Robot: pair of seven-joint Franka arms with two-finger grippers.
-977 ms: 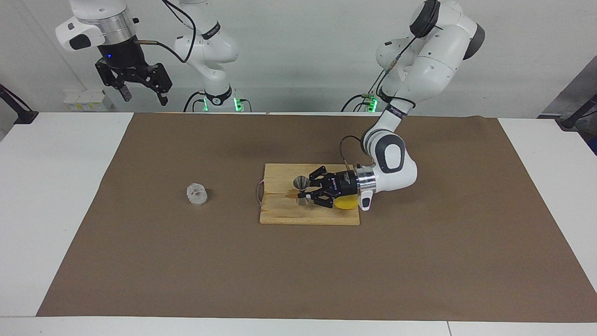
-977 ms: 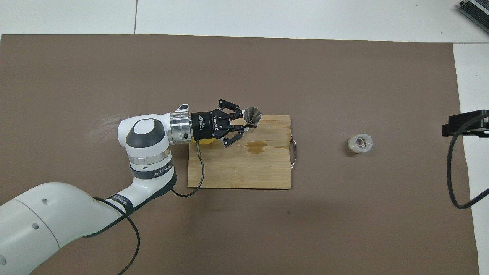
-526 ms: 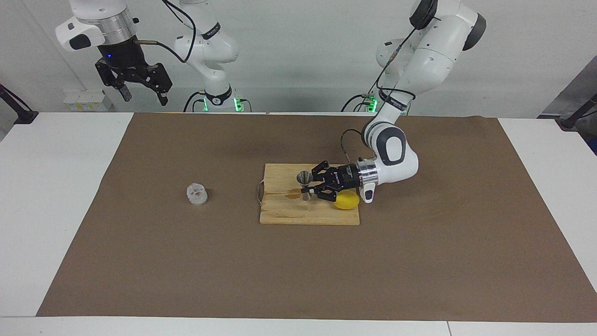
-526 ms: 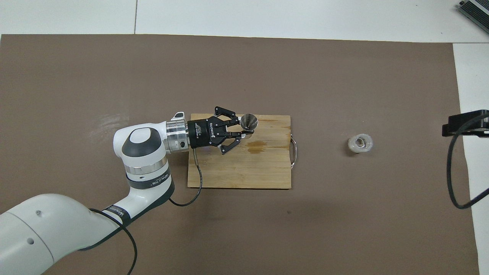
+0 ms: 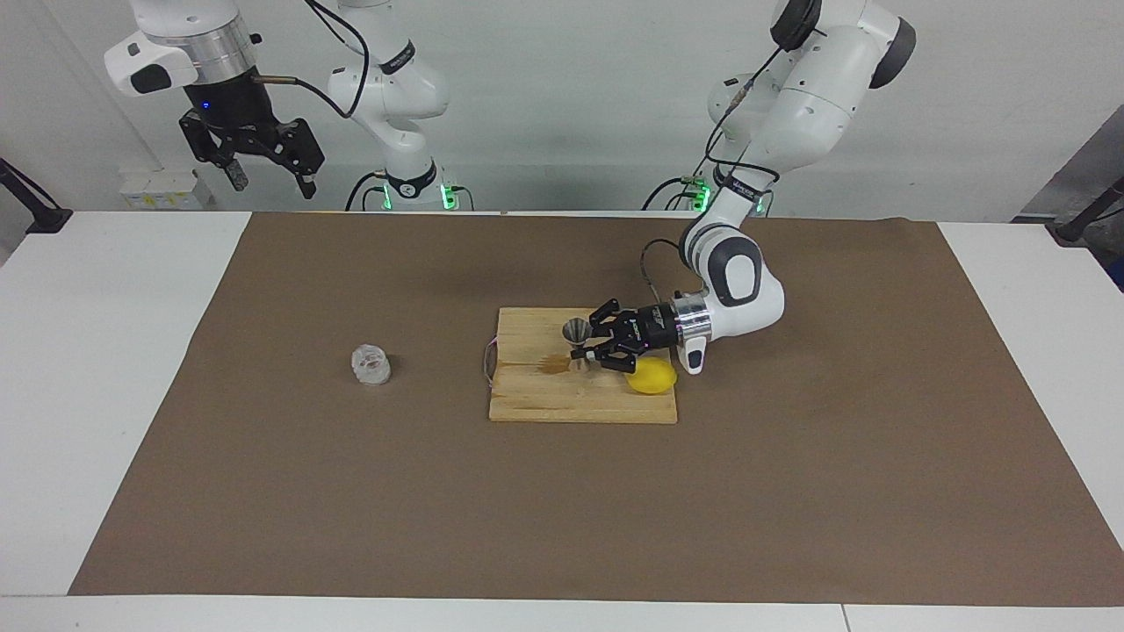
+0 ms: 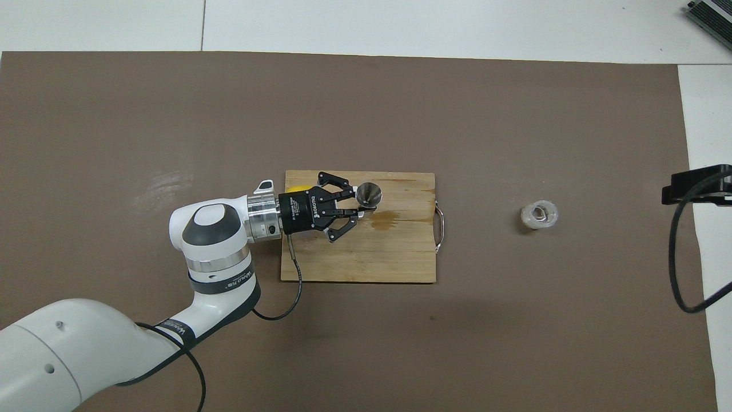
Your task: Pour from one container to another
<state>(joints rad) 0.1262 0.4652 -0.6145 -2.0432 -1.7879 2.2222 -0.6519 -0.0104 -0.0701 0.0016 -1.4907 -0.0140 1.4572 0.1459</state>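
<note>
a steel jigger (image 5: 576, 343) is held upright above a wooden cutting board (image 5: 544, 399) at the middle of a brown mat (image 5: 790, 491) that covers most of the white tabletop (image 5: 105, 351). the left gripper (image 5: 587, 346) lies level just above the board, reaching in from the left arm's end, and its fingers (image 5: 583, 352) are clenched on the jigger at its narrow waist. in the overhead view the jigger (image 6: 368, 194) shows its open upper cone, with the left gripper (image 6: 359, 203) beside it, over the part of the board farther from the robots. a dark wet stain (image 6: 384, 219) marks the board (image 6: 366, 257) just beside the jigger, toward the right arm's end. a yellow lemon (image 5: 652, 377) rests on the board under the left wrist, toward the left arm's end of the board. the clear faceted glass cup (image 5: 371, 364) stands on the mat, well apart from the board, toward the right arm's end of the tabletop; it also shows in the overhead view (image 6: 539, 214). a thin wire handle (image 6: 438, 229) hangs off the board's edge that faces the cup. the right gripper (image 5: 268, 180) waits high in the air near its base, over the tabletop's edge, its fingers spread apart and holding nothing.
</note>
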